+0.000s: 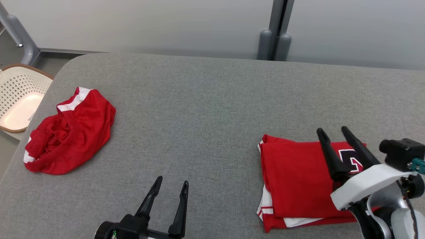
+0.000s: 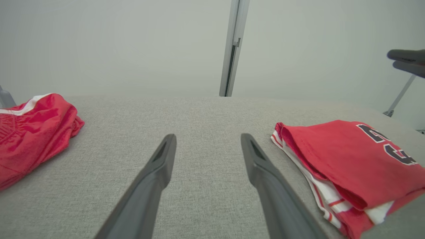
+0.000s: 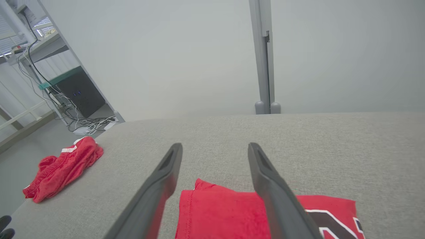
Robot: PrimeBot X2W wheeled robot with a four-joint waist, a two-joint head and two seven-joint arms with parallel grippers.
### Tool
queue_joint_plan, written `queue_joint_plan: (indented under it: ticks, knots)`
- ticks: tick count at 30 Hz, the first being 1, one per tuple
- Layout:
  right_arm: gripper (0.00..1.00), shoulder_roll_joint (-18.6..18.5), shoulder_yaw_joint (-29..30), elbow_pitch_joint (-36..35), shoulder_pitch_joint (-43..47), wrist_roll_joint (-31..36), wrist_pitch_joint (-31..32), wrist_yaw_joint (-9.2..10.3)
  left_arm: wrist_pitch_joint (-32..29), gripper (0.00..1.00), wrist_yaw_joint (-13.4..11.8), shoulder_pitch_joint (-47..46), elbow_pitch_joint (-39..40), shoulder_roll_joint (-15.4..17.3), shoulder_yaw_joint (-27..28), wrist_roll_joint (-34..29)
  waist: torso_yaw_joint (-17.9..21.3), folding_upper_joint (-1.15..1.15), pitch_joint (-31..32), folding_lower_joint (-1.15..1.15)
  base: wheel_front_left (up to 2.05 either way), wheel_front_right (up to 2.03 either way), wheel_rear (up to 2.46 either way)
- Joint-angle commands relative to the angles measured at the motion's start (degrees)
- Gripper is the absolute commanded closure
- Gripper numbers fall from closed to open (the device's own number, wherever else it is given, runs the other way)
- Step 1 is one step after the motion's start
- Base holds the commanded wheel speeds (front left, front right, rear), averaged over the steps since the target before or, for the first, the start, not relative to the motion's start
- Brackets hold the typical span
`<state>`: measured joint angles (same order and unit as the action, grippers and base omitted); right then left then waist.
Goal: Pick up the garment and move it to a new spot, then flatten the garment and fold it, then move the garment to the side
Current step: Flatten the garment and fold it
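On the table's (image 1: 206, 99) right side: folded garment (image 1: 298, 179) lies under my right gripper (image 1: 333, 129), fingers spread, holding nothing. Crumpled garment (image 1: 71, 132) sits far left, ahead-left of my left gripper (image 1: 172, 181), likewise spread and empty. Left arm nearer, I judge.

A lab: grey padded table (image 1: 212, 99), plain partition panels (image 1: 132, 23), cabled equipment (image 3: 78, 96) behind.

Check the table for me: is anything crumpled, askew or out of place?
The red shorts lie bunched in a heap near the left edge of the table. The folded jersey on the right looks tidy.
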<state>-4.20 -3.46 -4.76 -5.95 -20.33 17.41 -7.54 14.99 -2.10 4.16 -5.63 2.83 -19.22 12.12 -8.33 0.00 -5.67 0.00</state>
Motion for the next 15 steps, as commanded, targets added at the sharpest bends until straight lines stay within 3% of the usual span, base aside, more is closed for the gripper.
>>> queue_joint_plan:
  ticks: [1, 5, 10, 15]
  knots:
    - [0.0, -0.28, 0.25, -0.26, -0.54, 0.09, -0.74, 0.11, 0.27, 0.0, -0.34, -0.23, 0.22, 0.17, 0.26, 0.02, 0.57, 0.0, 0.2, 0.0, 0.0, 0.0, 0.0]
    - [0.0, -4.66, 0.68, 0.34, -0.06, 0.42, -6.02, 0.11, 0.27, 0.0, -0.94, -0.16, 0.88, 0.17, 0.81, 0.54, 2.33, 0.0, 0.55, 0.0, 0.0, 0.0, 0.0]
    - [0.0, -10.17, -3.63, 5.48, 1.58, 0.26, -16.14, 0.1, 0.27, 0.0, -2.53, 1.3, 2.03, 0.19, 3.16, 1.48, 4.38, 0.0, 2.01, 0.0, 0.0, 0.0, 0.0]
    - [0.0, -11.29, -6.26, 14.7, 2.36, 2.97, -28.48, 0.1, 0.27, 0.0, -3.62, 3.74, 3.26, 0.21, 6.09, -0.22, 5.8, 0.0, 4.12, 0.0, 0.0, 0.0, 0.0]
